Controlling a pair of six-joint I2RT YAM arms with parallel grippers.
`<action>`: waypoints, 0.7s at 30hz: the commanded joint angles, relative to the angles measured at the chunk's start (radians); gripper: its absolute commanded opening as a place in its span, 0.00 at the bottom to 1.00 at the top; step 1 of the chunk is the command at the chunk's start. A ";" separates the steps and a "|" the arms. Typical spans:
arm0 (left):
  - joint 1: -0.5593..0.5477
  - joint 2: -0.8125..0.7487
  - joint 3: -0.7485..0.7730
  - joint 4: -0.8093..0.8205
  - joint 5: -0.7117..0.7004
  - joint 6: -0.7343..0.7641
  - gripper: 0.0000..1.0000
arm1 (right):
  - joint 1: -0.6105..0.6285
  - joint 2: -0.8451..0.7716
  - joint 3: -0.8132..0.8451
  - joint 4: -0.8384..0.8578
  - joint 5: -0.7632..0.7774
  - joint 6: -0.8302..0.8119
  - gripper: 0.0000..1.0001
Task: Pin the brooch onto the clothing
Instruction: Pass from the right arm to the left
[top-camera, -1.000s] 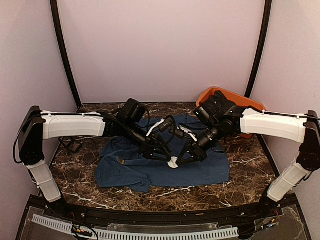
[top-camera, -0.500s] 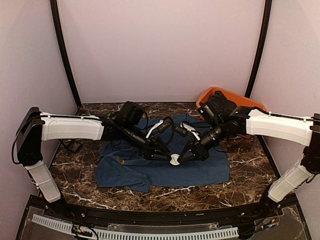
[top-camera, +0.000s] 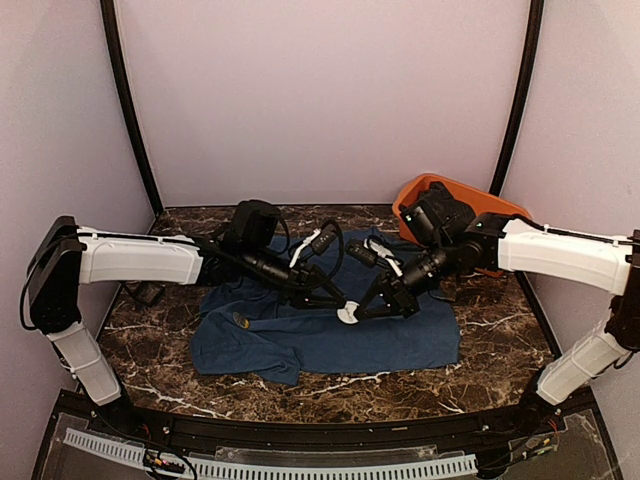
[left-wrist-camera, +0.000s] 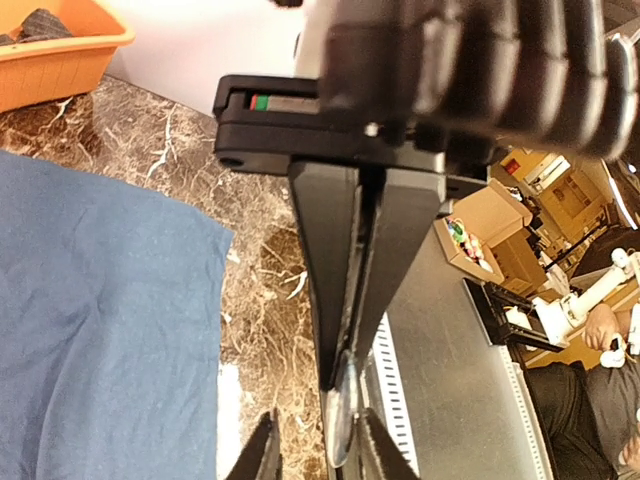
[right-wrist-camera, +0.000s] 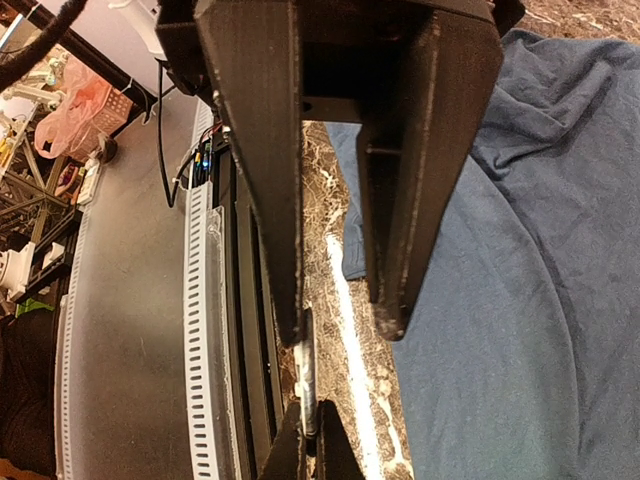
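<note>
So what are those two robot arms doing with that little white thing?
The right gripper is pinching a small white brooch over the blue T-shirt. The left gripper is partly open, with a finger on either side of the brooch. It doesn't look pinned on yet.

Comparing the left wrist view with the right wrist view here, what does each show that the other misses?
Only the left wrist view shows the orange tub and the full fingers of the right end effector, shut on the brooch. Only the right wrist view shows the full fingers of the left end effector, standing apart. Both show the brooch edge-on with the viewing arm's fingertips beside it, the clothing and the marble table.
</note>
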 joint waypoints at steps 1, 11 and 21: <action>0.004 -0.029 -0.004 0.027 0.040 -0.026 0.19 | -0.004 -0.019 -0.009 0.025 0.002 0.008 0.00; 0.004 -0.020 0.004 -0.008 0.078 -0.018 0.29 | -0.015 -0.039 -0.008 0.036 0.015 0.011 0.00; 0.004 0.007 0.031 -0.026 0.083 -0.014 0.11 | -0.022 -0.050 -0.003 0.047 -0.003 0.020 0.00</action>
